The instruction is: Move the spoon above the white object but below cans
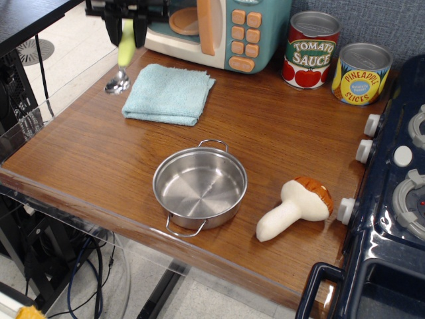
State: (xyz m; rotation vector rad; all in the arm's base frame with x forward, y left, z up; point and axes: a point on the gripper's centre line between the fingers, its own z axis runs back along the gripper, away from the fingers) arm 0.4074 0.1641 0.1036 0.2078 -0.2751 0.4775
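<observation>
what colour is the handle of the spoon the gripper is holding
Lime green, with a shiny metal bowl; the spoon hangs from the gripper in the observation.image view.

I worked a mock kitchen: toy microwave (219, 30) at the counter's (99, 166) back edge, toy stove (392, 199) right.

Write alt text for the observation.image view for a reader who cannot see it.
A black gripper at the top left holds a green-handled spoon lifted over the wooden counter, its jaws shut on the handle. A folded blue cloth, steel pot and plush mushroom lie below; two cans stand at the back.
</observation>
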